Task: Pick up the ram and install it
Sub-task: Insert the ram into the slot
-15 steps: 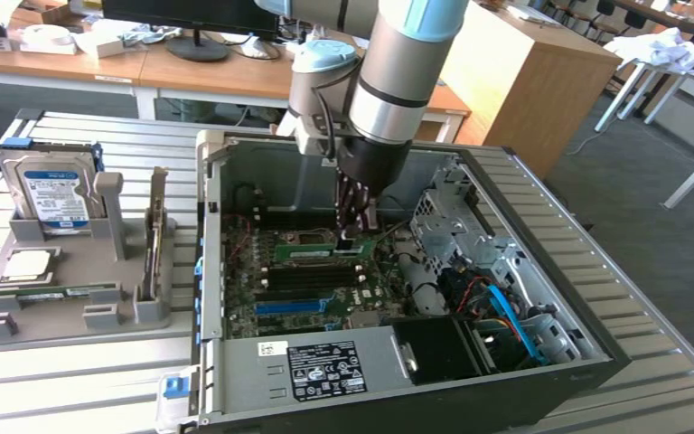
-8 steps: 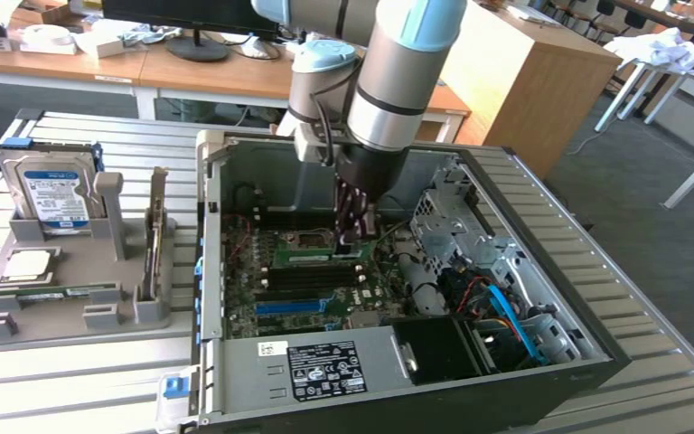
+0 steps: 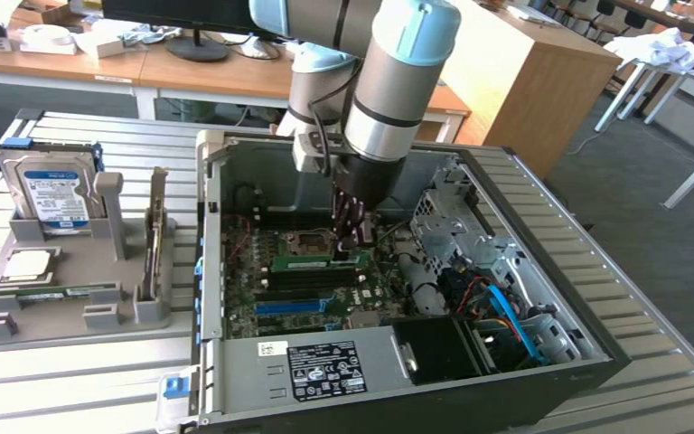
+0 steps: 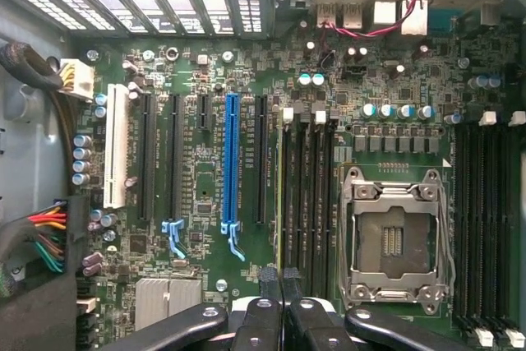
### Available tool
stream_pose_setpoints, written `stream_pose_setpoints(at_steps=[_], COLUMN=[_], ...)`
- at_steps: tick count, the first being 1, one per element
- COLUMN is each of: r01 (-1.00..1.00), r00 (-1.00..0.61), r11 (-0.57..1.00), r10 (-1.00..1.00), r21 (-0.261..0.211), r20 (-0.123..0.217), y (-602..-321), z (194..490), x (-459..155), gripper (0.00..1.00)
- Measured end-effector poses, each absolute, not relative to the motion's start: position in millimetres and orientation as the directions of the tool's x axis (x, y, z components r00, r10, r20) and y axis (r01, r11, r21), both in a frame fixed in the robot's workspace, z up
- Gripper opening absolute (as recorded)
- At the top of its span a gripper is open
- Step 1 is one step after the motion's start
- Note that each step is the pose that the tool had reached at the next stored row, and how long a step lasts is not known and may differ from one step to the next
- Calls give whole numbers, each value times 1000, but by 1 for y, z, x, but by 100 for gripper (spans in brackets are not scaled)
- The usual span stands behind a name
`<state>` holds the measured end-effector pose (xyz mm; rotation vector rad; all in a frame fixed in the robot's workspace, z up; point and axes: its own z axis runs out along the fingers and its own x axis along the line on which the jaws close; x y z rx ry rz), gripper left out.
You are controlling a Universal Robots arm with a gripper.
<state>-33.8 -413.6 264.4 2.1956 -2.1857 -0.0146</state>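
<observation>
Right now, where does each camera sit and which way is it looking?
Exterior view: off the arm, above the open computer case, looking down into it; the arm and gripper show.
Wrist view: on the wrist, facing straight at the motherboard; the gripper's fingers show.
Shared: the motherboard's CPU socket and the ram.

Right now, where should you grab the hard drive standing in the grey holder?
I'd pinch the hard drive near its top edge, coming straight down and squeezing its two flat faces. It stands upright in the grey holder, whose posts hide its lower part, so the top is the free end.
</observation>
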Motion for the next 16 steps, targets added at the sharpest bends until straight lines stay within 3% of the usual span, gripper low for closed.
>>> stream_pose_setpoints(at_steps=[16], r01=[-999], r00=[5], r11=[-4], r10=[-1000], r21=[37], r20=[24], y=[-406], z=[261], x=[-34], gripper=[11])
